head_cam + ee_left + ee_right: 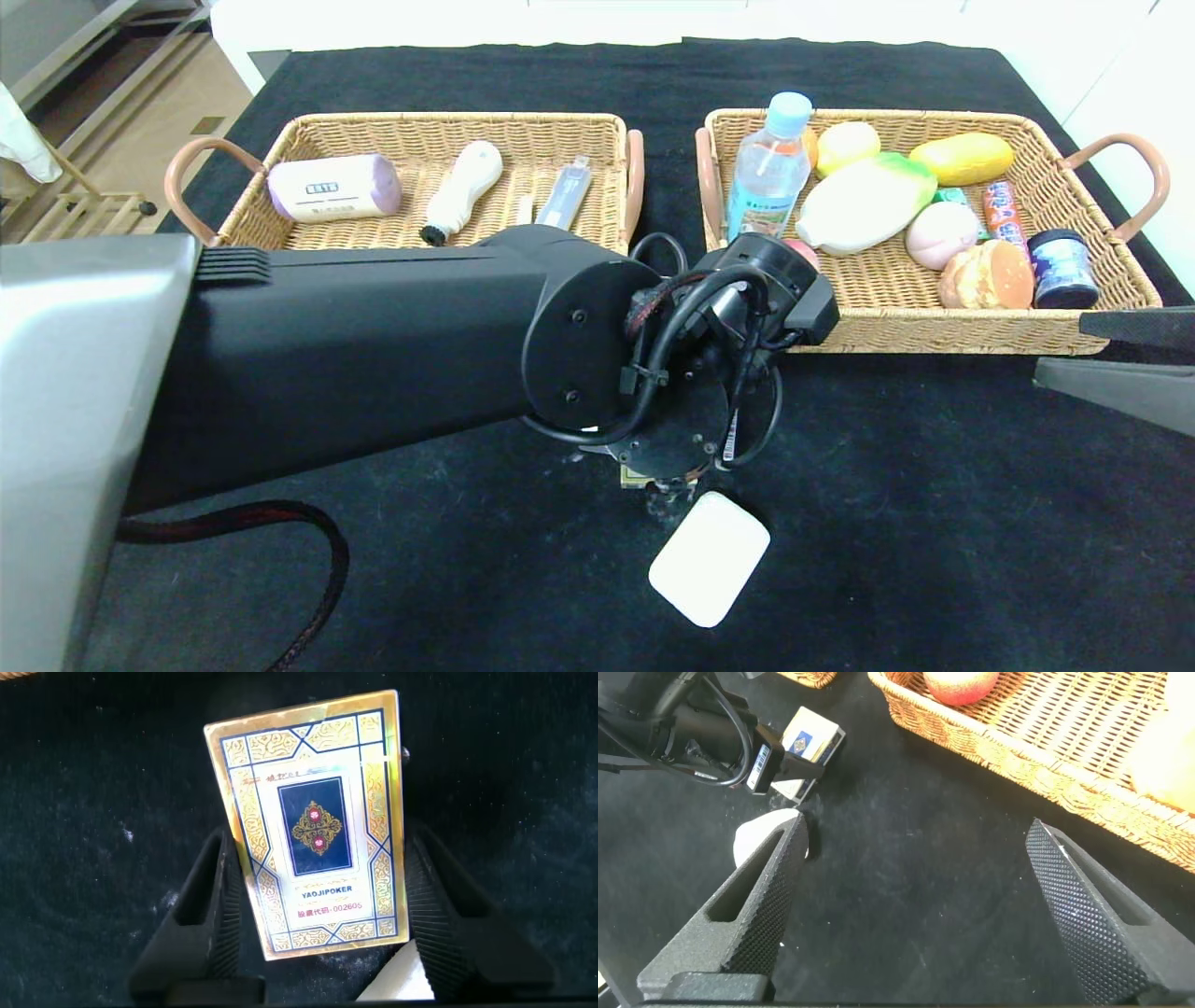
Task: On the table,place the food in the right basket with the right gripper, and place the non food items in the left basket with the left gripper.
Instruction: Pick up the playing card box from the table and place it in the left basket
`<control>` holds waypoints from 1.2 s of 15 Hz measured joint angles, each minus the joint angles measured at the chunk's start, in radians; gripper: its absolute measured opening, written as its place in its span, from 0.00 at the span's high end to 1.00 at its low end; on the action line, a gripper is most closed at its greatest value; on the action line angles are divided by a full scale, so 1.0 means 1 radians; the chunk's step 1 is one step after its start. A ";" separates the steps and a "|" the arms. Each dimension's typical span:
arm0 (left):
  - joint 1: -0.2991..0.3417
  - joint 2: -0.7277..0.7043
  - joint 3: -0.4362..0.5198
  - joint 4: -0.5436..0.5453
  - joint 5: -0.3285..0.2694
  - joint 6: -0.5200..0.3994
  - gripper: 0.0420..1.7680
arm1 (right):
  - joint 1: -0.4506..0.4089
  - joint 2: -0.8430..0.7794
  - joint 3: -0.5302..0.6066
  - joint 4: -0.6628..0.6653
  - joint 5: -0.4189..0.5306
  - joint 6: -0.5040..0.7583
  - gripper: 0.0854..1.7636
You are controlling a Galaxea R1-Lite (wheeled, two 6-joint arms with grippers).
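Head view: left gripper (665,487) low at frame centre over the table (934,523), just above the white pad (709,558); left basket (280,149) upper left, right basket (1102,317) upper right, holding water bottle (769,173).

Left wrist view: fingers (201,917) spread either side of the gold-edged card box (318,821), centre frame, gripped and tilted up off the black cloth.

Right wrist view: right gripper (910,905) spread wide, holding nothing; apple (960,683) at top edge.

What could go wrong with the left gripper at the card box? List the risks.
1. The white pad lies right beside the card box at the left gripper; it may get nudged or caught.
2. The box sits askew to the gripper, so it could twist or slip.
3. A low carry could clip the left basket's rim.
The right gripper hangs open beside the right basket.
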State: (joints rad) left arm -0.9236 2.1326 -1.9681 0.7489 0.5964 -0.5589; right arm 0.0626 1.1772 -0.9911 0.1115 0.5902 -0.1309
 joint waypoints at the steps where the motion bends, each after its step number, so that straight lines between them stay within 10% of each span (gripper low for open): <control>1: 0.000 0.000 0.000 0.000 0.000 0.000 0.42 | 0.000 0.000 0.000 0.000 0.000 0.000 0.03; 18: -0.006 -0.069 0.014 0.074 -0.009 0.010 0.43 | -0.006 0.005 0.000 0.000 0.001 0.000 0.03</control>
State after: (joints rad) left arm -0.9294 2.0632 -1.9545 0.8234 0.5877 -0.5494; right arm 0.0562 1.1826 -0.9909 0.1115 0.5913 -0.1309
